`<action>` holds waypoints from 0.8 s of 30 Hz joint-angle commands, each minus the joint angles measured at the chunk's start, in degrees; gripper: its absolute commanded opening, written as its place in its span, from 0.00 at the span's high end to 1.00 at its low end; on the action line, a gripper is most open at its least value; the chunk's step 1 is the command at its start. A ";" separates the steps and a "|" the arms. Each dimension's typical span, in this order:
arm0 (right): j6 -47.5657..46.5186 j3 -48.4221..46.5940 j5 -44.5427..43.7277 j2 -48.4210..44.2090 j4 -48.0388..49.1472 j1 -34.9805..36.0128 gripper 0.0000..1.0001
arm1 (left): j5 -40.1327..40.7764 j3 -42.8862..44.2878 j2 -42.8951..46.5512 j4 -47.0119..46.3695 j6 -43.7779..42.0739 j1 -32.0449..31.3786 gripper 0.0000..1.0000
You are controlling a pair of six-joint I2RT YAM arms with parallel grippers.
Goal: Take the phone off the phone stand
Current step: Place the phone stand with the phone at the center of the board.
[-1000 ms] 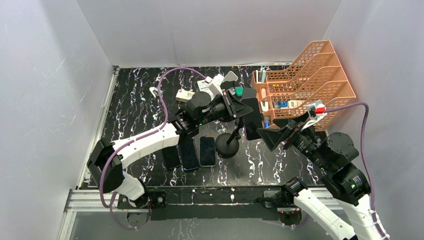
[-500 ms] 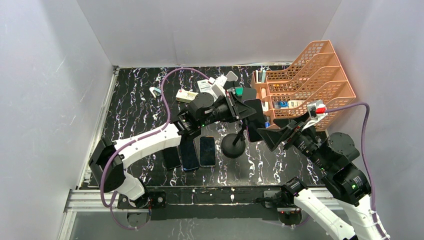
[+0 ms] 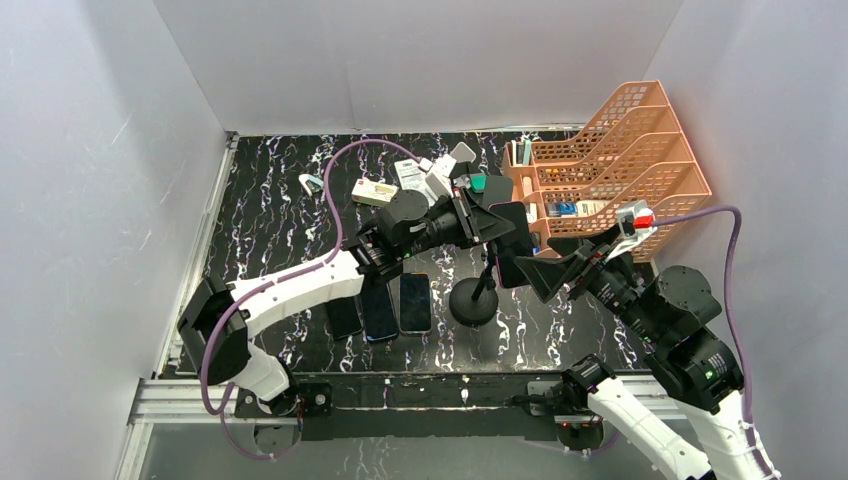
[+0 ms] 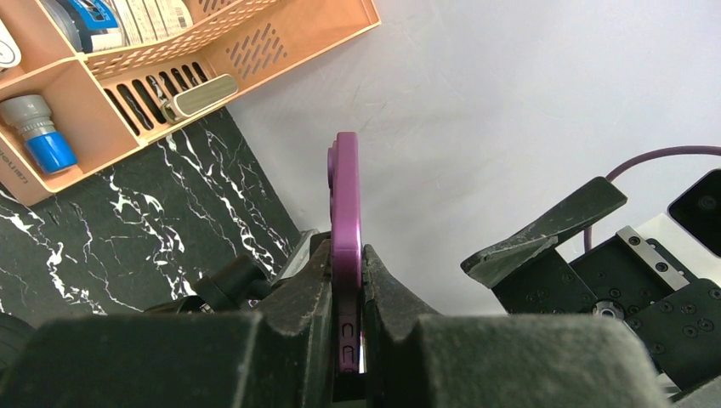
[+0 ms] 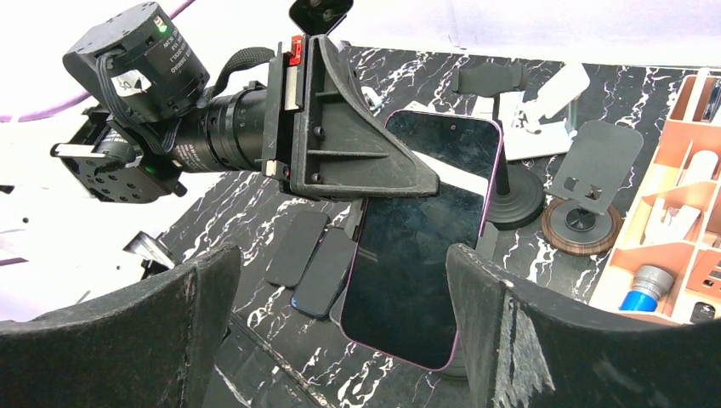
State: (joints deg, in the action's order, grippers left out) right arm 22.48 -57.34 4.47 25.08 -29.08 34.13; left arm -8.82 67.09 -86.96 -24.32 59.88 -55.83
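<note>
The left tool (image 4: pixel 347 293) is clamped on the edge of the purple phone (image 4: pixel 345 229), its two fingers pressed flat against front and back — the left wrist view shows the phone gripped edge-on near one end, most of its length standing free beyond the fingers. In the top view the phone (image 3: pixel 508 245) hangs above the bench (image 3: pixel 270 220), beside the top of the black phone stand (image 3: pixel 474 300), whose round base sits on the bench just right of three dark phones (image 3: pixel 380 308) lying flat; whether the phone is wholly clear of the stand's cradle cannot be told from here. The right tool (image 5: pixel 340 340) stands wide apart and holds nothing, its fingers framing the phone's dark screen (image 5: pixel 425 229) in the right wrist view, close to it but not touching. To do this step well, the lift probably wants to run straight along the cradle's open direction so the stand is not dragged or tipped, with the grip kept firm since the hold is near one end and the phone could pivot. The right tool seems best kept out of the way — or used to steady the stand's base if it starts to follow. A free patch of bench, away from the orange tray rack (image 3: pixel 620 150), looks like a sensible place to set it down.
</note>
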 commanded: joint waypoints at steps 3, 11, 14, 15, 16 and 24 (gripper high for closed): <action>-0.27 -0.74 -0.84 -0.75 0.78 -0.09 0.02 | 2.66 -3.17 2.34 -3.58 -1.52 -0.16 1.00; -0.57 -0.28 -1.22 -1.17 0.16 -0.07 0.02 | 4.62 -5.35 5.08 -1.04 -4.24 -0.15 0.92; -0.43 0.08 -1.13 -1.11 0.24 -0.10 0.02 | 6.05 -5.89 6.57 0.65 -5.42 -0.09 0.87; -0.42 0.25 -1.04 -1.28 0.25 -0.05 0.02 | 6.43 -6.18 7.07 1.03 -5.69 -0.08 0.86; -0.41 0.36 -1.00 -1.31 0.25 -0.04 0.02 | 6.83 -6.46 7.46 1.40 -5.92 -0.07 0.85; -0.29 1.07 -0.95 -1.28 0.32 -0.12 0.02 | 7.81 -8.19 9.07 2.86 -6.79 -0.06 0.80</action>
State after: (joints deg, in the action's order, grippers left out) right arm 22.31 -56.42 4.01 24.23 -30.09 34.13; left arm -3.62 60.55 -80.34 -24.40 55.72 -55.99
